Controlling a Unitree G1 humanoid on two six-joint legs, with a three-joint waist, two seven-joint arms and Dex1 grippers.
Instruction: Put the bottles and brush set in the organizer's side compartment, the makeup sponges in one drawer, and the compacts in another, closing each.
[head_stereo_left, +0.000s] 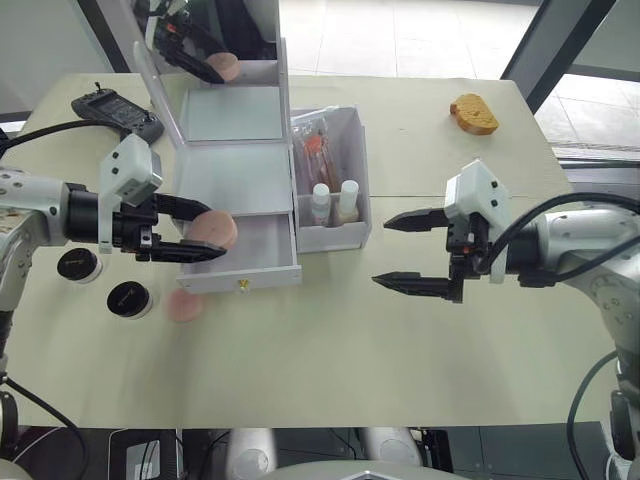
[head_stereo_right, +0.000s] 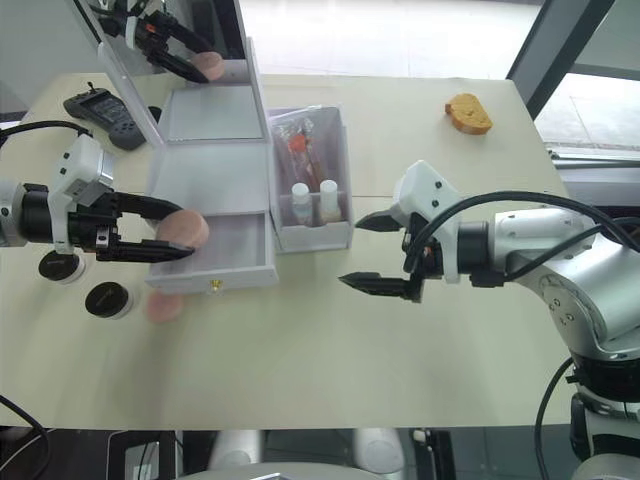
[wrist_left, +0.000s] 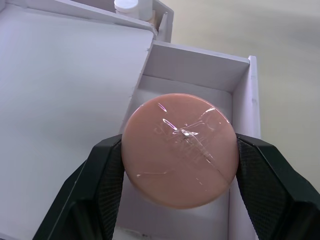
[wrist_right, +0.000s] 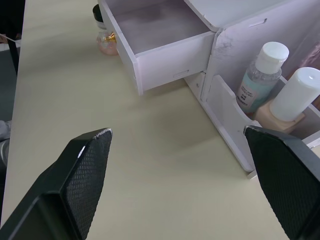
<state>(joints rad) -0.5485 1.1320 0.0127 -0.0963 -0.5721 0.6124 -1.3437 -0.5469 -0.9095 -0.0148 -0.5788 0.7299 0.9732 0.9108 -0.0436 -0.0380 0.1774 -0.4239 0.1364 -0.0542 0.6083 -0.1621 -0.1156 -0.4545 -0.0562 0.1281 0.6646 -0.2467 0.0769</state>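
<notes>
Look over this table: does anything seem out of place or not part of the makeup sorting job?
Two things: an orange-brown lump lies alone at the table's far right corner, and a black handheld controller sits left of the organizer. Neither looks like a cosmetic. Nothing looks spilled or broken.

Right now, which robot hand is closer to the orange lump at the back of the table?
Right. The right gripper hangs open just in front of the orange lump; the left gripper is across the table, holding a pink sponge.

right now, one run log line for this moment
left gripper: shut on round pink makeup sponge over open drawer | right gripper: open, empty | second sponge: on table
</notes>
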